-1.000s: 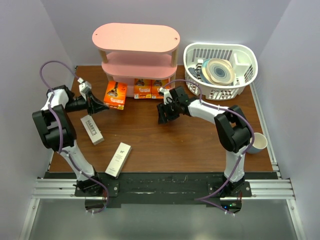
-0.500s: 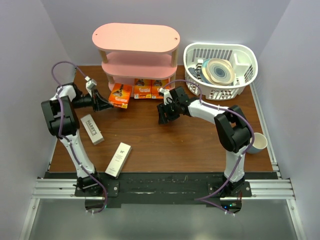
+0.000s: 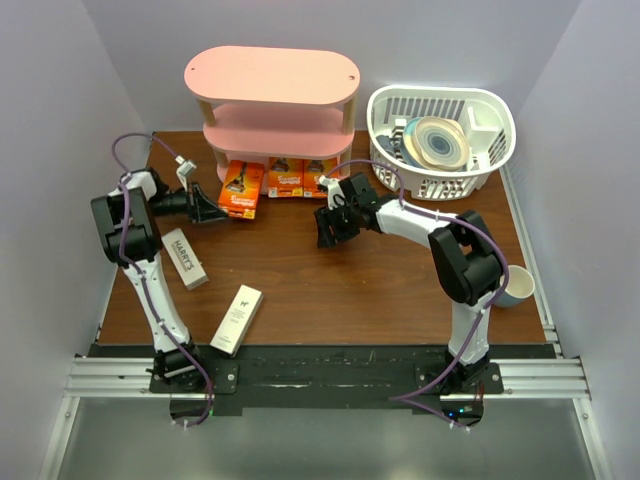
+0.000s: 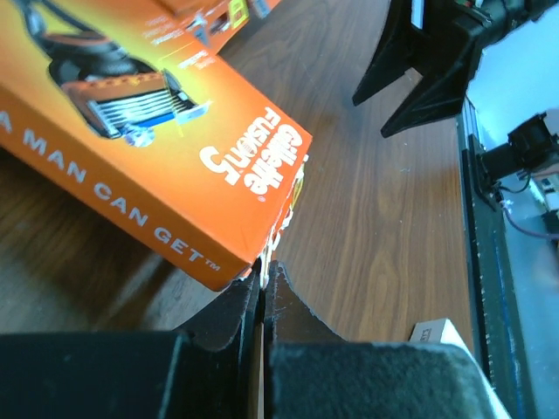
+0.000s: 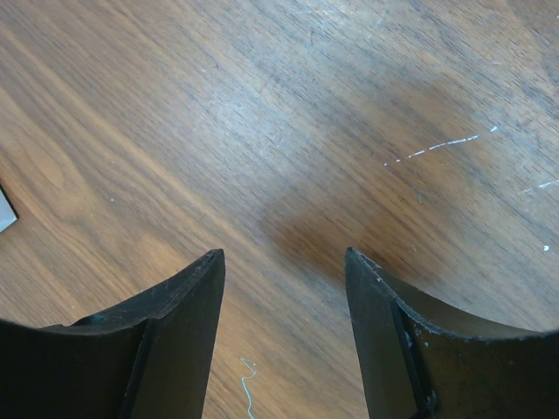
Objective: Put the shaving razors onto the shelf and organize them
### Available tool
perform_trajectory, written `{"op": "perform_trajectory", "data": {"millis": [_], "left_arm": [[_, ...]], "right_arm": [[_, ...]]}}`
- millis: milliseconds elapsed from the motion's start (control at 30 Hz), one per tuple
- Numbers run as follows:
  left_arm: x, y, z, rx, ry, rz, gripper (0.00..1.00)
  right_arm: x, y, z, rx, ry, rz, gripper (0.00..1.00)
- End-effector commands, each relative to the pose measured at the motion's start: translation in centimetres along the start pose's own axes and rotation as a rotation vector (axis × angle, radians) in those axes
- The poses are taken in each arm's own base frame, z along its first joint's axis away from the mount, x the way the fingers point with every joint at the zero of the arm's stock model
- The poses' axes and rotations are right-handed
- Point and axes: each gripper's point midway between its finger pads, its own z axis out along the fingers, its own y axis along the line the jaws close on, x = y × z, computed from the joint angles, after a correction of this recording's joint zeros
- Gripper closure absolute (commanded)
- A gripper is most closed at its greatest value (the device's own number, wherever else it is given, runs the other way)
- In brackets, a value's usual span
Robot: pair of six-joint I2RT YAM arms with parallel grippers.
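Note:
The pink shelf (image 3: 272, 100) stands at the back centre. Two orange razor packs (image 3: 284, 178) (image 3: 318, 176) sit side by side at its lowest tier. My left gripper (image 3: 207, 210) is shut on the thin edge of a third orange pack (image 3: 240, 186), held just left of those two. In the left wrist view the pack (image 4: 157, 131) fills the upper left above my left gripper (image 4: 264, 272). Two whitish-grey boxes (image 3: 184, 258) (image 3: 236, 319) lie on the table at the near left. My right gripper (image 3: 328, 228) is open and empty over bare wood (image 5: 284, 262).
A white slatted basket (image 3: 440, 175) with plates stands at the back right. A pale mug (image 3: 518, 285) sits at the right table edge. The right gripper shows black in the left wrist view (image 4: 419, 70), right of the held pack. Walls close in on the table on both sides.
My left gripper has lowered the orange pack at the shelf's lowest tier beside the other two packs. The right arm has not moved.

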Motion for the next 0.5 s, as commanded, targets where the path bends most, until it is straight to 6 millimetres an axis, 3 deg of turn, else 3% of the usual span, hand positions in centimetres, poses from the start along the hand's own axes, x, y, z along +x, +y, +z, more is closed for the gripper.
{"op": "perform_trajectory", "data": {"millis": [0, 33, 100, 133, 233, 467], "left_arm": [[-1.2, 1.8, -0.3, -0.049, -0.002, -0.04, 1.0], [-0.6, 2.0, -0.3, -0.08, 0.02, -0.152, 1.0], [-1.6, 3.3, -0.6, -0.142, 0.015, -0.103, 1.0], [-1.0, 3.4, -0.5, -0.169, 0.022, -0.172, 1.0], [-1.9, 4.3, -0.8, -0.238, -0.001, -0.181, 1.0], [-3.5, 5.2, 0.4, -0.238, -0.019, -0.219, 1.0]], "right_arm": [[-0.9, -0.1, -0.1, 0.006, -0.024, -0.021, 0.39], [-1.0, -0.1, 0.0, 0.006, -0.027, -0.022, 0.39], [-0.9, -0.3, 0.1, 0.007, -0.023, -0.02, 0.39], [-1.0, -0.2, 0.1, 0.006, -0.023, -0.018, 0.39], [-0.9, -0.1, 0.3, 0.001, -0.02, -0.014, 0.39], [-0.9, -0.1, 0.4, -0.002, -0.016, -0.008, 0.39]]}}
